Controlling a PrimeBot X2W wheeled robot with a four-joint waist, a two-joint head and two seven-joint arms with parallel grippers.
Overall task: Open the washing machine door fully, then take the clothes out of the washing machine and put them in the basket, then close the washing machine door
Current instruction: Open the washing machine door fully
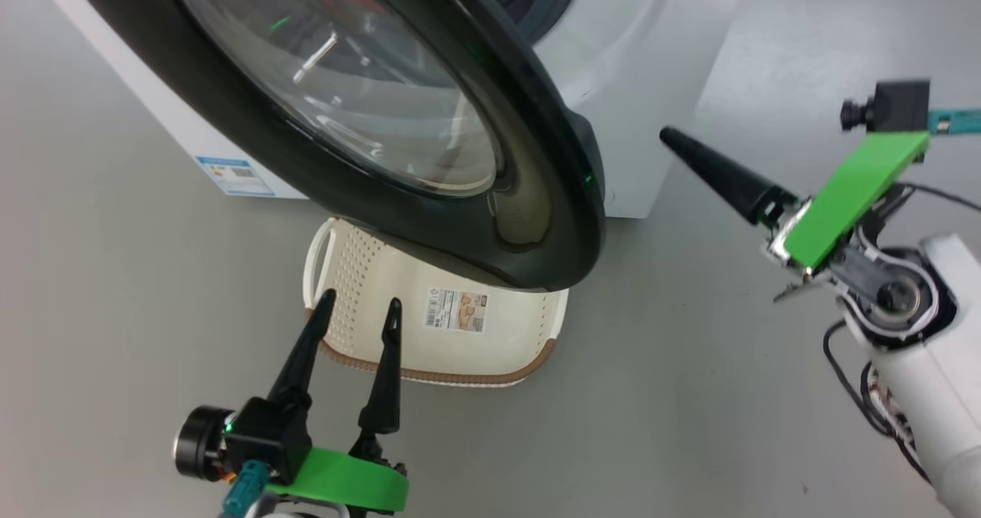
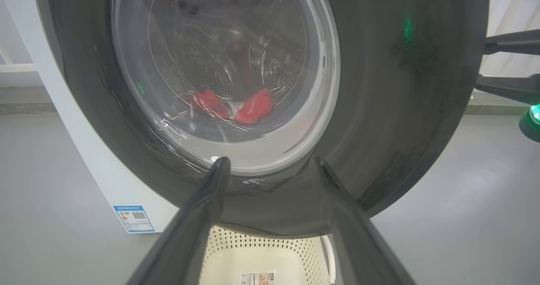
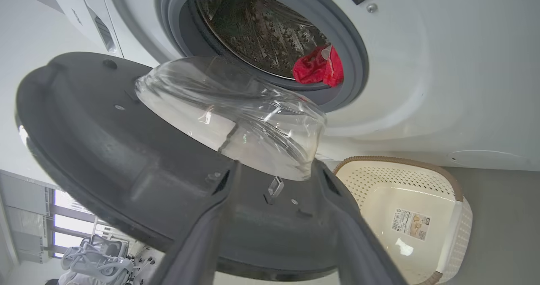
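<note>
Across the top of the head view, the large round door (image 1: 536, 196), with its glossy black rim and bulging clear glass, stood swung out from the big white boxy washing machine (image 1: 651, 81). In my right wrist view, upper centre, the bright red soft clothes (image 3: 318, 65) lay at the lip of the steel drum (image 3: 257, 28). The cream perforated plastic basket (image 1: 506, 342) with its brown rim sat on the floor beneath the door. My left pincer (image 1: 362, 297), lower left, was spread open and empty. My right pincer (image 3: 277, 174) was open too, apart from the door's edge.
</note>
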